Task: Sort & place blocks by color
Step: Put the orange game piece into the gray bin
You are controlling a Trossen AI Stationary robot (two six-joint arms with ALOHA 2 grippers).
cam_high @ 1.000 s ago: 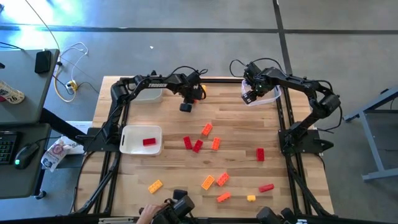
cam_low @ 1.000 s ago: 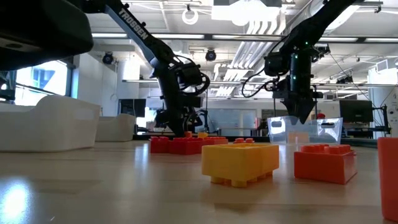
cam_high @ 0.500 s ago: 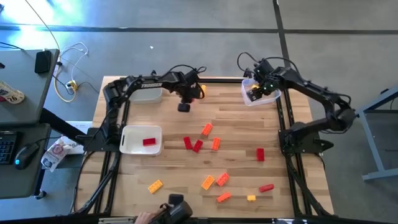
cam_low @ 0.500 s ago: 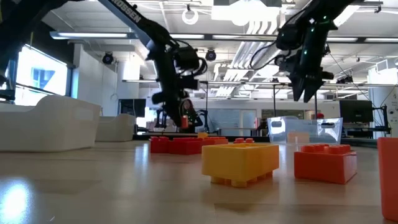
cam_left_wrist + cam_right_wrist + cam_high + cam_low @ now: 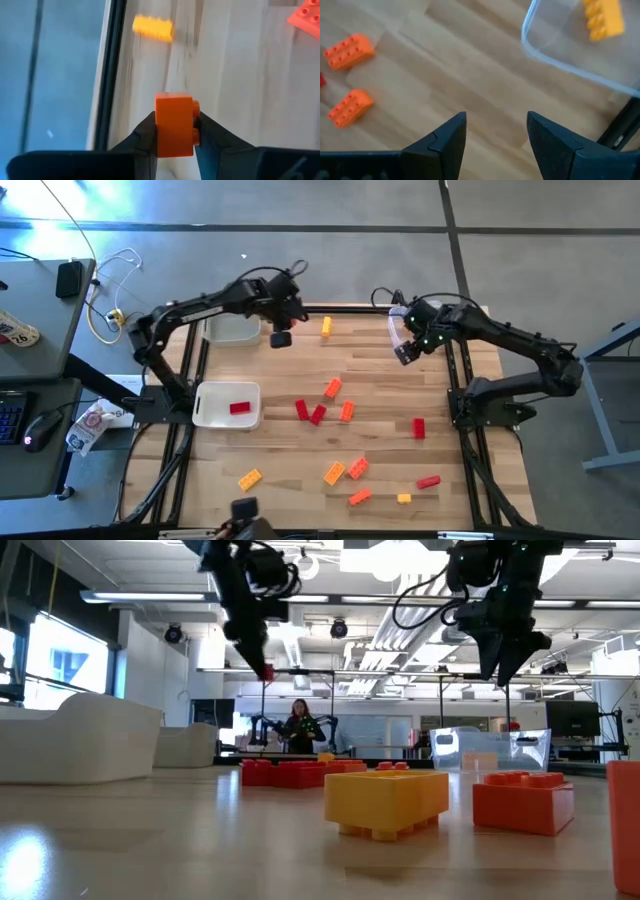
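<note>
My left gripper [image 5: 280, 338] hangs high over the table's far edge, beside the far white tray [image 5: 232, 330], shut on an orange block [image 5: 172, 117]. A yellow block [image 5: 153, 26] lies on the wood just beyond it. My right gripper [image 5: 403, 352] hovers open and empty at the near-left side of the clear tub [image 5: 555, 60], where a yellow block [image 5: 602, 17] lies. A red block [image 5: 240, 408] sits in the near white tray [image 5: 205, 412]. Red, orange and yellow blocks lie scattered over the middle and near part of the table, such as an orange one [image 5: 332, 388]. My left gripper pinches the orange block between its two fingers, one finger on a plain side and the other on the studded side [image 5: 195, 120]. The fingers come from above, pointing down. The block is lifted clear of the table.
Black frame rails [image 5: 455, 370] run along the table's sides. In the low view a yellow block [image 5: 386, 802] and an orange block [image 5: 522, 802] stand close to the camera. A person [image 5: 300, 725] stands in the room far behind the table.
My left gripper has risen from the table with the orange block and moved toward the far-left, next to the far white tray. My right gripper has risen out of the clear tub and drawn away toward the table's middle.
</note>
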